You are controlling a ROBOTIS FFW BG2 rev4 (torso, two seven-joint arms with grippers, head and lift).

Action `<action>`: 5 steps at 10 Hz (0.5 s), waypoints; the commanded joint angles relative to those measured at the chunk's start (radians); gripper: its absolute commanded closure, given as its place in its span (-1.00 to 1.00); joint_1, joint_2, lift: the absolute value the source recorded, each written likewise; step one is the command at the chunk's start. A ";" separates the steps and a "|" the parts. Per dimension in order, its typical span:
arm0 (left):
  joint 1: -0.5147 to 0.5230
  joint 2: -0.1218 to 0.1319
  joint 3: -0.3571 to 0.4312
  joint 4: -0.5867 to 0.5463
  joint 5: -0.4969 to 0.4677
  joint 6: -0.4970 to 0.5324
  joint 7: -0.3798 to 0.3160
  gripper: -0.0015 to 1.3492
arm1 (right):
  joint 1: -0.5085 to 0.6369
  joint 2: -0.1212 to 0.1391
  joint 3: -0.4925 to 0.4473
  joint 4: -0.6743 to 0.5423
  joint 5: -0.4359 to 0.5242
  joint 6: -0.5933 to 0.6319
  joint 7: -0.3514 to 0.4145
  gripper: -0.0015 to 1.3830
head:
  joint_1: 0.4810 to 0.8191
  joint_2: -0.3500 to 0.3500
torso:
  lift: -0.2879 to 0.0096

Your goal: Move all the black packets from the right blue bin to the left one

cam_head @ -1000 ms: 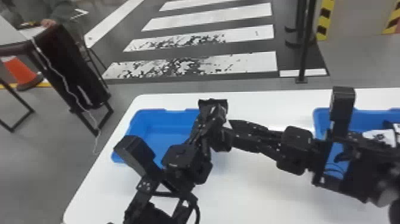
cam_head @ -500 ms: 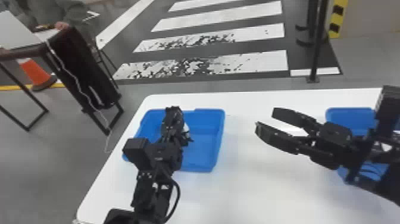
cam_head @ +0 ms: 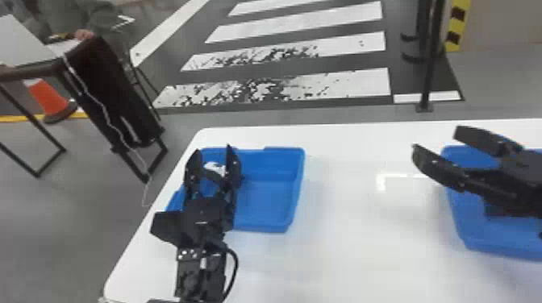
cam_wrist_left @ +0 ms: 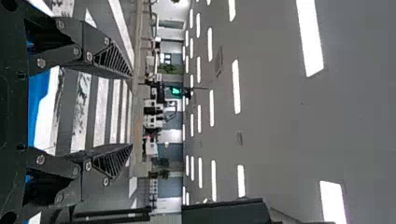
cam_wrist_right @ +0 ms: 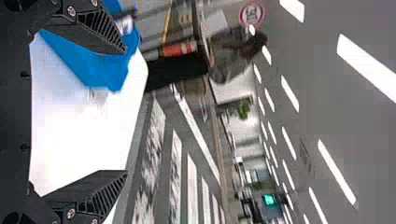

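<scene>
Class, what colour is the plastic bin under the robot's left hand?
Blue; the plastic bin shows best in the head view.

No readable print — a round, red-ringed sign, marks blurred — and a green-lit panel.

- got the left bin on the table, toward its left edge
- got the right bin over on the right, well apart
- can spot a floor crossing behind, near a post
- can also see a cone back left, beyond the table
</scene>
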 commanded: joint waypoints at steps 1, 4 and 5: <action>0.077 -0.003 -0.023 -0.173 0.047 0.157 -0.030 -0.67 | 0.086 0.027 -0.119 -0.128 0.138 0.050 -0.085 -0.81 | 0.27 0.89 | -0.20; 0.178 0.011 -0.095 -0.303 0.133 0.218 -0.073 -0.66 | 0.130 0.051 -0.229 -0.091 0.242 0.116 -0.193 -0.82 | 0.27 0.25 | -0.20; 0.190 0.019 -0.117 -0.313 0.133 0.230 -0.080 -0.66 | 0.118 0.053 -0.239 -0.047 0.260 0.128 -0.201 -0.81 | 0.27 0.16 | -0.20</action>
